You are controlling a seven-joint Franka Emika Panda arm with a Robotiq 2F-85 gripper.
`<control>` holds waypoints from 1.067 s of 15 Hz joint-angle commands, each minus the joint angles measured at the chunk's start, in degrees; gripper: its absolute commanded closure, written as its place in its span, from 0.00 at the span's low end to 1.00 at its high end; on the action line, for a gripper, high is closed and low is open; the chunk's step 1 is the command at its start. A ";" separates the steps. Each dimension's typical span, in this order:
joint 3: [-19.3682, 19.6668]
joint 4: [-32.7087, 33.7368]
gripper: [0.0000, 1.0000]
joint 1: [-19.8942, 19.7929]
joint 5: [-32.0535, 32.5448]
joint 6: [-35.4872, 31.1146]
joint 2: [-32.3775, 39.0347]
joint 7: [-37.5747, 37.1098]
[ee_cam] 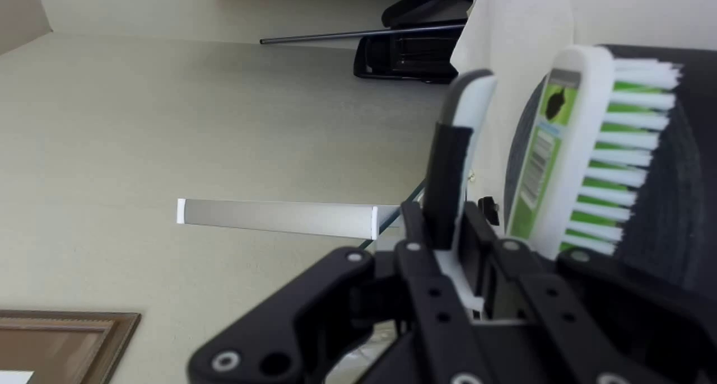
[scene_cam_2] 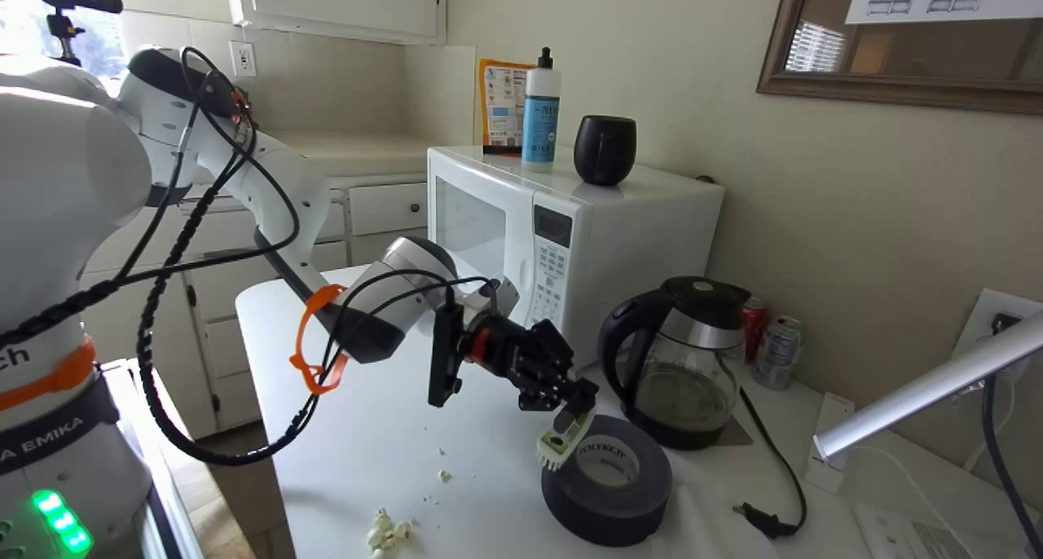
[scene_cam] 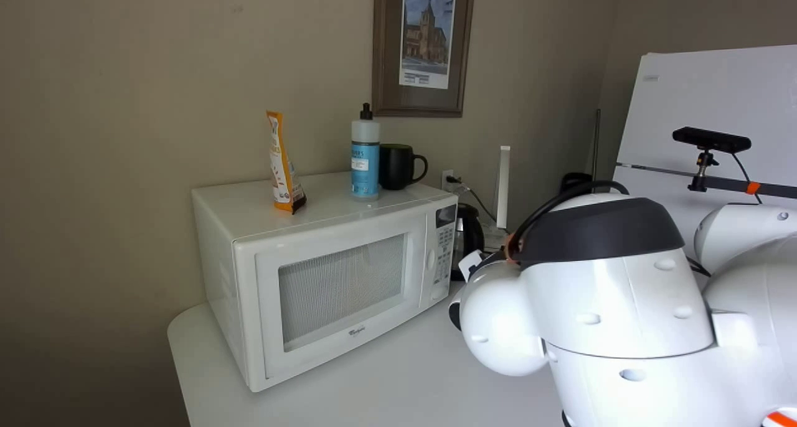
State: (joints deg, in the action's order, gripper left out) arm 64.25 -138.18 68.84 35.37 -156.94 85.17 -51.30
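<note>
The tool (ee_cam: 446, 221) is clamped around the handle (ee_cam: 455, 149) of a scrub brush (ee_cam: 571, 154). Near the brush, a black tape roll (scene_cam_2: 615, 506) lies on the tabletop (scene_cam_2: 489, 494)

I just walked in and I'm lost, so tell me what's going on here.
A robot arm has its claw shut on the handle of a white-and-green scrub brush. The bristled head hangs close to a dark roll of tape on the white table, though I can't tell whether they touch. Crumbs that look like popcorn lie on the table too, away from the brush.
</note>
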 commanded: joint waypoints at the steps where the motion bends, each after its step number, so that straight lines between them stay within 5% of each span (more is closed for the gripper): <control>1: -0.55 2.01 0.95 -0.51 1.05 2.92 0.00 -0.11; 12: -2.34 5.66 0.95 -3.00 0.82 7.70 0.02 2.39; 13: -2.45 5.73 0.56 -3.26 0.50 7.68 0.02 2.87; 16: -2.59 6.15 0.42 -3.92 0.27 7.36 0.02 3.60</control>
State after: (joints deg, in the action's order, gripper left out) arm 62.38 -133.19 65.99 35.56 -150.63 85.20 -49.06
